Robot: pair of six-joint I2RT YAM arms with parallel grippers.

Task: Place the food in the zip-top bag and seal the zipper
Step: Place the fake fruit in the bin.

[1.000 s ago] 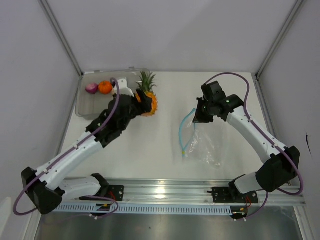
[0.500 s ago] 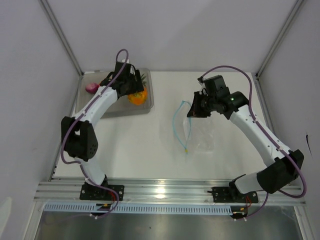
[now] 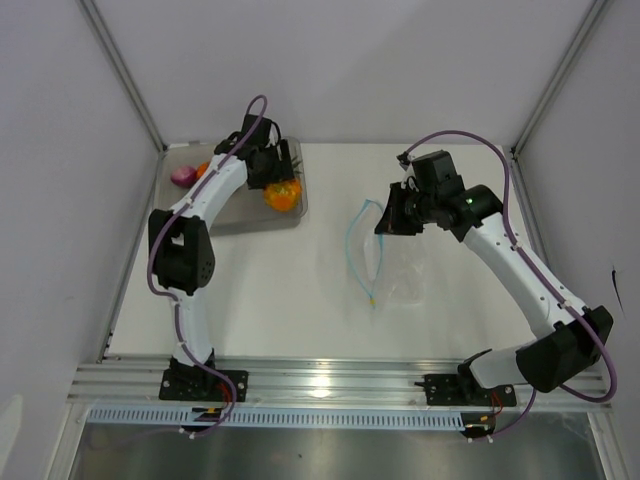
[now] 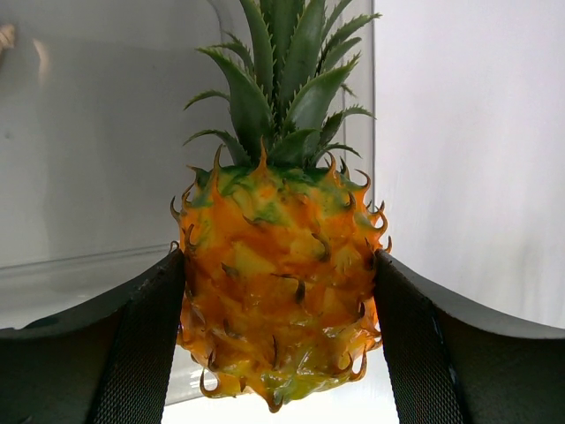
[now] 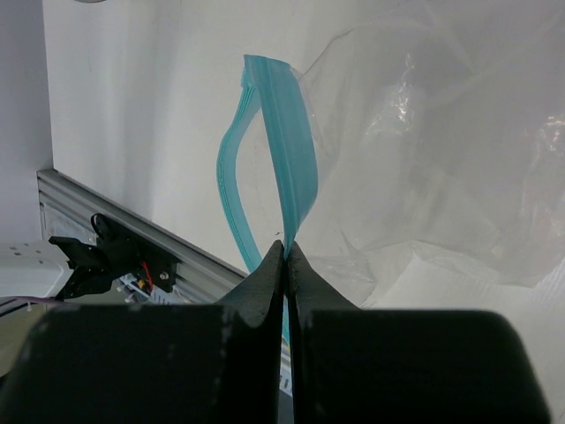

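Note:
My left gripper reaches to the right end of the grey tray and is shut on the pineapple. In the left wrist view both pads press the sides of the orange-yellow pineapple, with its green leaves pointing away from me. The purple-red onion and the orange lie in the tray's far left part, the orange half hidden by the arm. My right gripper is shut on the zipper and holds the mouth of the zip-top bag up off the table. The mouth gapes toward the left.
The tray stands in the table's far left corner against the back wall. A metal rail runs along the near edge by the arm bases. White walls and frame posts close in the left, right and back sides.
The left arm has come down over the tray's right end, carrying the pineapple. The right gripper has shifted a little left with the blue strip, pulling the bag's mouth wider.

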